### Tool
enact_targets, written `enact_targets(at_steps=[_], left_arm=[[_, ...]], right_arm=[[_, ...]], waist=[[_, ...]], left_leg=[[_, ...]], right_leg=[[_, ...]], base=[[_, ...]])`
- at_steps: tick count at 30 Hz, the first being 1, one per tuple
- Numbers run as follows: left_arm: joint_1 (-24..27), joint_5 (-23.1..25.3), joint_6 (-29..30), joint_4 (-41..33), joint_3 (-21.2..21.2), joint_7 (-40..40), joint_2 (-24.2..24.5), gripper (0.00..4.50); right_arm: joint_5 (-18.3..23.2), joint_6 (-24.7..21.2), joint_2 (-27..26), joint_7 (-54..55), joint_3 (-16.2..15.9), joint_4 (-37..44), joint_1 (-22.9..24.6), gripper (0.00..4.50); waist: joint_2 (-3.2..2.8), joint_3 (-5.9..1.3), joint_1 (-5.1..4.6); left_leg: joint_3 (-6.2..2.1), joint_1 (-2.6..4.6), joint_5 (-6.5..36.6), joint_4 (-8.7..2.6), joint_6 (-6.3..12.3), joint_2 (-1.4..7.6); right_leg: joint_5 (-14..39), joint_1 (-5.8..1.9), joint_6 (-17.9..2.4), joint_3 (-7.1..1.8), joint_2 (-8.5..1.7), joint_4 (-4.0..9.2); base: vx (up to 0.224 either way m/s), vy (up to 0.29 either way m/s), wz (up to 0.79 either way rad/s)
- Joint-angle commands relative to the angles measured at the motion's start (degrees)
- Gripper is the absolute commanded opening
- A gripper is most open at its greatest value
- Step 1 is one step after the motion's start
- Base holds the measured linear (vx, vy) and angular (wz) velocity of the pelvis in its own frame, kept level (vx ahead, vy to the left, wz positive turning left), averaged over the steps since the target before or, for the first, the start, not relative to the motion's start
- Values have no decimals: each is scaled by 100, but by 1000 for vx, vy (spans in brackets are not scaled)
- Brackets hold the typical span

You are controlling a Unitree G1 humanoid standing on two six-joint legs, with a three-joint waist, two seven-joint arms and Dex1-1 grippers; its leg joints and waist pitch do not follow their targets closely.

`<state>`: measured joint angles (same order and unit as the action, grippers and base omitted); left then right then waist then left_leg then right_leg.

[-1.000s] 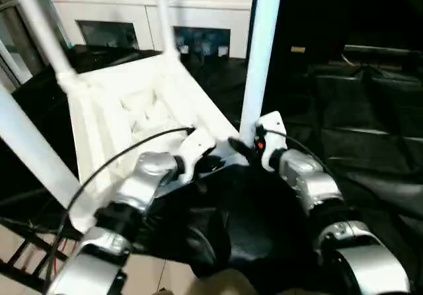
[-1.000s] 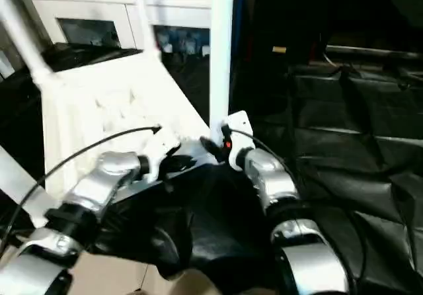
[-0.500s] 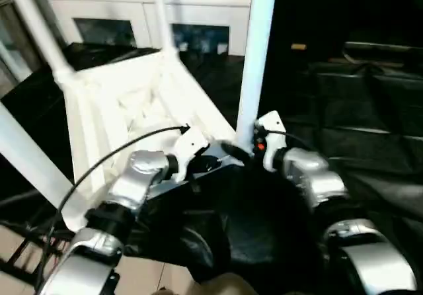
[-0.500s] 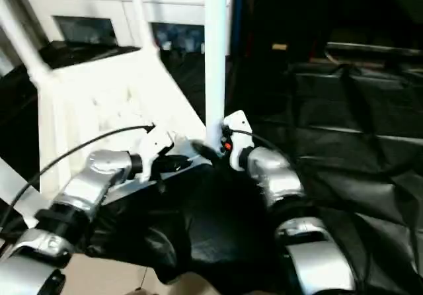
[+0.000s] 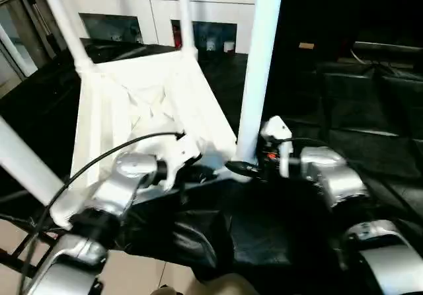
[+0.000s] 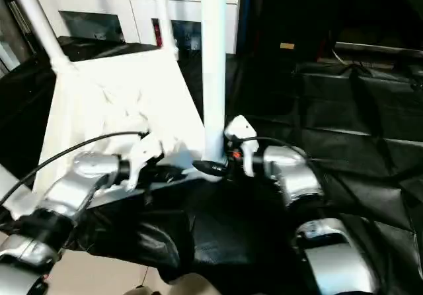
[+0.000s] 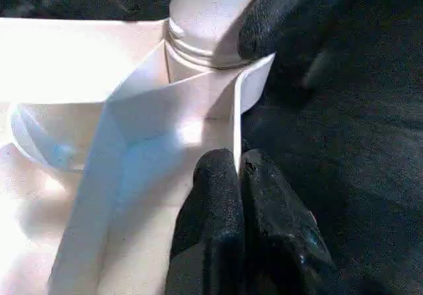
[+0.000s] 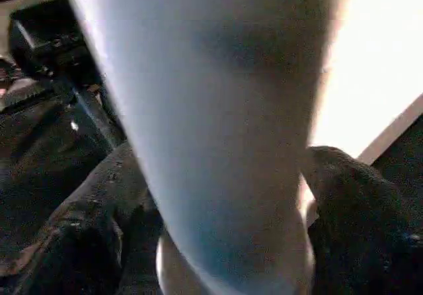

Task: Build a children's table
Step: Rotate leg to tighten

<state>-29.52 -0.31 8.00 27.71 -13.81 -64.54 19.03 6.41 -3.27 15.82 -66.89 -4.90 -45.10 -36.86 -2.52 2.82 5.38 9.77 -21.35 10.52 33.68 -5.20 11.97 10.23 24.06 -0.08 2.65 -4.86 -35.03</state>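
The white tabletop lies upside down, ribbed underside up, on a black-covered surface. White legs rise from its corner sockets. The nearest leg stands in the corner socket in front of me. My left gripper is shut on the thin rim wall of the tabletop just beside that socket. My right gripper is at the foot of this leg, its black fingers spread on either side of the tube. One right finger shows beside the socket.
A white cabinet with glass doors stands behind the tabletop. Crumpled black sheeting covers the surface to the right and drapes over its near edge. Pale floor shows below on the left.
My right gripper's fingers have spread wider around the leg's foot and its wrist has turned more level. The left gripper keeps its pinch on the rim. The camera has shifted slightly.
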Motion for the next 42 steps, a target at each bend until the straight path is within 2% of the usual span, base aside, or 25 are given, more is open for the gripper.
enact_targets(at_steps=[1,4,6,7,8,12,16,18,20,21,24,25,26,29,30,32,36,37,41,42], left_arm=[[17,-262,-146,-286,12,-226,8,0],[44,-281,-142,-317,7,-263,41,0],[44,-281,-142,-317,7,-263,41,0],[79,-300,-135,-358,7,-301,80,0],[79,-300,-135,-358,7,-301,80,0],[159,-325,-119,-431,23,-353,161,0],[176,-318,-116,-441,23,-349,154,0],[167,-278,-102,-412,15,-254,110,0],[167,-278,-102,-412,15,-254,110,0],[113,-229,-59,-330,43,10,-8,0],[-2,-156,9,-189,93,407,-201,0],[-49,-108,30,-125,100,569,-277,0],[-55,-101,33,-117,100,589,-286,0],[-282,105,98,186,108,1249,-620,0],[-358,154,120,285,122,1450,-724,0],[-477,217,162,433,155,1775,-888,0],[-723,334,222,733,196,2442,-1250,0],[-751,349,225,763,199,2545,-1308,0],[-796,319,97,790,191,2597,-1482,0],[-791,312,83,779,171,2548,-1481,0]], right_arm=[[102,-36,45,-152,-12,159,34,365],[128,-46,70,-207,-6,159,29,330],[128,-46,70,-207,-6,159,29,323],[137,-56,101,-288,-11,164,30,318],[137,-56,101,-288,-11,164,30,311],[127,-60,103,-425,-70,177,44,266],[145,-73,84,-448,-89,205,63,254],[154,-90,50,-450,-106,251,136,251],[154,-90,50,-450,-106,251,136,251],[112,-108,-23,-253,-93,260,223,251],[28,-74,-163,171,-48,197,287,250],[-27,-84,-239,426,-27,135,293,250],[-34,-86,-249,460,-24,126,292,250],[-185,-79,-617,1578,103,-196,247,250],[-198,-75,-747,1941,171,-305,209,250],[-186,-123,-953,2474,282,-447,147,250],[-113,-236,-1486,3702,551,-824,-87,250],[-122,-252,-1570,3947,584,-898,-145,250],[-228,-258,-1768,4102,505,-1073,-319,250],[-193,-211,-1788,4050,530,-1074,-337,284]], waist=[[81,-401,2],[83,-407,-2],[85,-408,-2],[128,-407,-4],[106,-410,8],[114,-409,2],[107,-406,-1],[78,-406,0],[94,-410,-1],[71,-412,0],[88,-395,-17],[31,-388,-20],[56,-386,-31],[58,-364,-65],[38,-364,-67],[57,-359,-97],[32,-372,-137],[36,-373,-152],[36,-388,-181],[31,-397,-169]], left_leg=[[57,29,823,-340,541,81],[56,29,790,-334,538,78],[57,27,766,-329,557,77],[62,24,753,-330,567,76],[55,21,719,-329,571,81],[60,20,694,-322,599,77],[59,24,688,-320,598,78],[56,25,714,-318,572,73],[57,28,712,-319,563,73],[55,29,700,-316,560,73],[55,25,814,-329,499,66],[49,35,869,-339,457,67],[54,44,922,-343,422,63],[40,61,1198,-377,233,46],[34,63,1242,-380,202,42],[30,68,1347,-396,125,26],[21,65,1287,-400,89,25],[11,51,1299,-406,76,17],[22,28,1185,-388,189,13],[24,32,1141,-380,232,15]], right_leg=[[565,-355,-1584,-144,-238,328],[545,-358,-1583,-143,-236,322],[510,-358,-1596,-141,-234,317],[506,-362,-1592,-140,-231,320],[496,-364,-1598,-140,-242,306],[515,-360,-1594,-140,-238,305],[526,-354,-1592,-140,-235,306],[553,-357,-1586,-141,-235,306],[520,-360,-1576,-141,-230,307],[481,-359,-1588,-143,-230,302],[654,-356,-1544,-145,-236,332],[762,-344,-1522,-148,-239,344],[835,-347,-1490,-148,-232,365],[1358,-338,-1328,-159,-241,418],[1438,-342,-1295,-157,-245,425],[1783,-336,-1150,-156,-244,470],[1620,-322,-1149,-160,-239,461],[1613,-342,-1140,-144,-238,460],[1208,-352,-1252,-142,-229,435],[1107,-362,-1276,-144,-238,431]], base=[[0,0,0],[0,0,0],[0,0,0],[0,0,0],[0,0,0],[0,0,0],[0,0,0],[0,0,0],[0,0,0],[0,0,0],[0,0,0],[0,0,0],[0,0,0],[0,0,0],[0,0,0],[0,0,0],[0,0,0],[0,0,0],[0,0,0],[0,0,0]])
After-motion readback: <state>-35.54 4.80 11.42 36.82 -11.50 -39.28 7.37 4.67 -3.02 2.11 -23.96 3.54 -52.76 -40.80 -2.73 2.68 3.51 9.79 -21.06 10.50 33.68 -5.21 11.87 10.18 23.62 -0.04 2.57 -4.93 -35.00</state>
